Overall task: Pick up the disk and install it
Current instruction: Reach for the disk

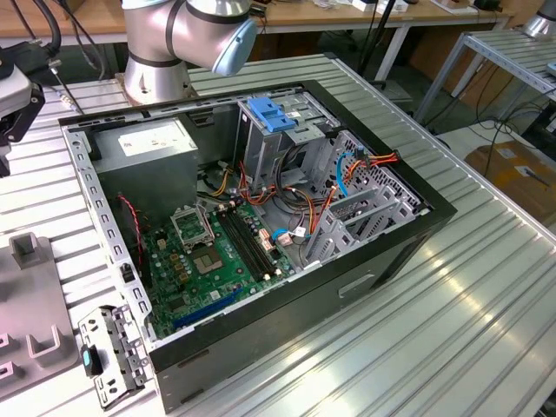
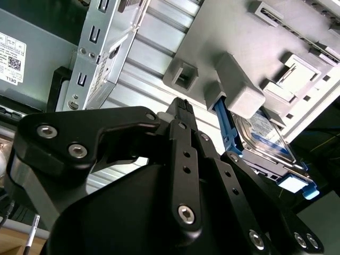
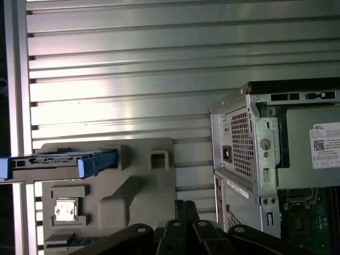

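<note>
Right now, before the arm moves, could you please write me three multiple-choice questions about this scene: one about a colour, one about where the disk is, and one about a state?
1. The bracket atop the drive cage is:
A) blue
B) red
C) yellow

2. The disk is:
A) inside that drive cage
B) lying on the motherboard
C) in the grey holder on the table, outside the computer case

3. The computer case is:
A) closed by a side panel
B) open
C) wrapped in film

Answers:
1 A: the bracket shows blue in the exterior view.
2 C: both wrist views show the disk standing in the holder, apart from the case.
3 B: the exterior view looks straight into its inside.
</note>
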